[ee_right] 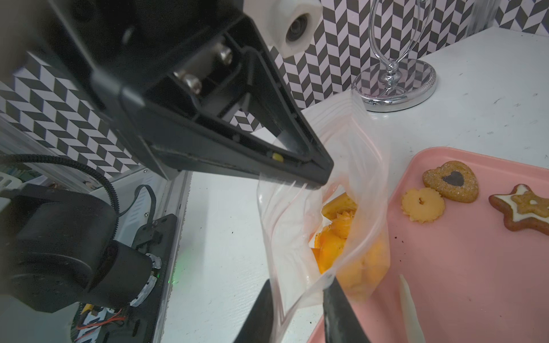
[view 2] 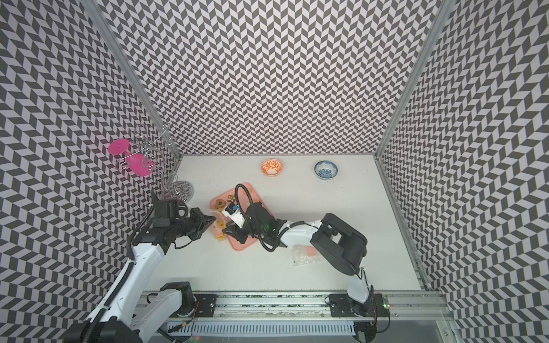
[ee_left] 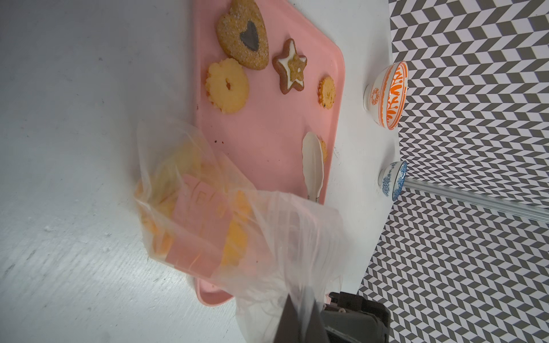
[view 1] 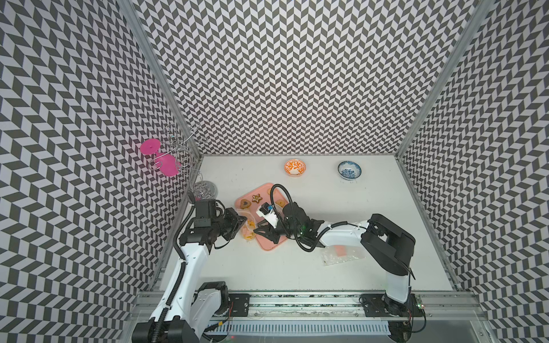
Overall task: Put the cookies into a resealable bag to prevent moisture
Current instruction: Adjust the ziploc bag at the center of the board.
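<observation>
A clear resealable bag (ee_right: 297, 222) stands open at the near left edge of the pink tray (view 1: 267, 244), with several yellow-orange cookies (ee_right: 338, 237) inside. My left gripper (ee_left: 300, 294) is shut on one side of the bag's rim. My right gripper (ee_right: 298, 285) stands open, with the opposite corner of the rim between its fingers. On the tray (ee_left: 267, 124) lie a heart cookie (ee_left: 243, 32), a brown star (ee_left: 291, 68), a round ring cookie (ee_left: 228, 86) and a small round one (ee_left: 327, 92). In both top views the arms hide most of the bag (view 1: 248, 230).
A white spoon-shaped piece (ee_left: 312, 160) lies on the tray. An orange bowl (view 1: 295, 167) and a blue bowl (view 1: 349, 170) stand at the back. A wire stand (view 1: 205, 190) with a pink glass (view 1: 166, 161) fills the back left corner. Another clear bag (view 1: 341, 254) lies under my right arm.
</observation>
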Controlling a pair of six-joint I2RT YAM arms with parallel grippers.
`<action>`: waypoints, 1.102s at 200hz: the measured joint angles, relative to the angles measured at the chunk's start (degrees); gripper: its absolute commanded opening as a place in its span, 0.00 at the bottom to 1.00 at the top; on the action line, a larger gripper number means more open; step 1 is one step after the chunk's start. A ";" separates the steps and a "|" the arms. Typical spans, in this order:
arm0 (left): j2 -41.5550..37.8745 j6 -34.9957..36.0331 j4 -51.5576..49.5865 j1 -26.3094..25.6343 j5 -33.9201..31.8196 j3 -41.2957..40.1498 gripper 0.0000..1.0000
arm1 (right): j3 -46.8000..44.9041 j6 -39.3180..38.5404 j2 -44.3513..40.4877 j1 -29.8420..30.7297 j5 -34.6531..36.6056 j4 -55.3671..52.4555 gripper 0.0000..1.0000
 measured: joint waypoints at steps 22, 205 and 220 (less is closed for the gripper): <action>0.00 0.02 0.00 0.02 -0.02 0.00 0.00 | 0.31 -0.44 0.59 0.00 0.13 -0.50 0.25; -11.67 17.53 8.74 0.04 -6.75 7.32 0.74 | 5.66 -20.83 -14.34 -2.05 -6.08 -31.41 0.00; -12.13 22.34 12.09 0.02 -4.24 7.19 0.73 | 6.51 -25.18 -16.65 -3.37 -7.93 -38.53 0.00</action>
